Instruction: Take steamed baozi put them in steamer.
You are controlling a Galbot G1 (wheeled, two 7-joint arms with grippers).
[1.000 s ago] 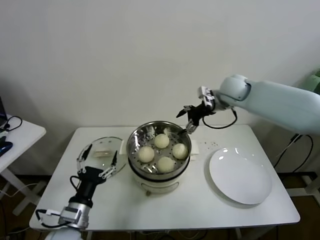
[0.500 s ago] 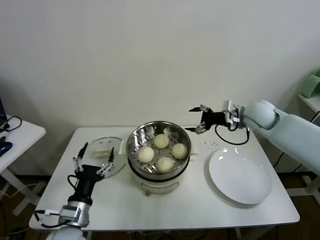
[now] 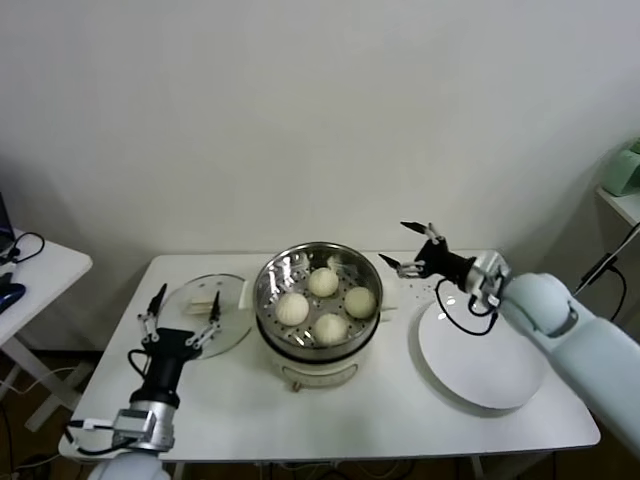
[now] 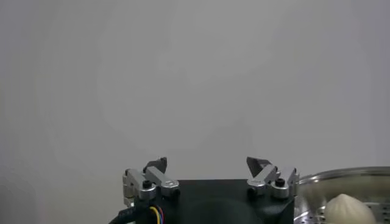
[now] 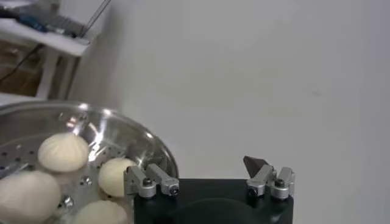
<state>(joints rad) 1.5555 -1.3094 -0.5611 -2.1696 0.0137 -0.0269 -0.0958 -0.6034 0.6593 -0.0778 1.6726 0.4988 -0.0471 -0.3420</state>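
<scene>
The steamer (image 3: pixel 268 290) stands mid-table, a shiny steel pot on a white base. Several cream baozi lie on its perforated tray, among them one at the back (image 3: pixel 323 282) and one at the front (image 3: pixel 331 327). My right gripper (image 3: pixel 408 248) hovers open and empty just right of the steamer's rim, fingers pointing toward it. Its wrist view shows its spread fingers (image 5: pixel 204 167) with the steamer (image 5: pixel 122 128) and a baozi (image 5: pixel 63 151) beyond. My left gripper (image 3: pixel 183 305) stands open and empty at the table's left, over the glass lid. The left wrist view has the gripper (image 4: pixel 207 163) and the steamer rim (image 4: pixel 341 176).
A white round plate (image 3: pixel 480 350) lies at the table's right, under my right forearm. The flat glass lid (image 3: pixel 230 300) rests left of the steamer. A small side table (image 3: pixel 40 265) with cables stands further left. A green object (image 3: pixel 625 165) sits at the far right.
My right arm has drawn back from the steamer's rim, swinging right toward the plate, gripper still open. The left gripper has shifted slightly left.
</scene>
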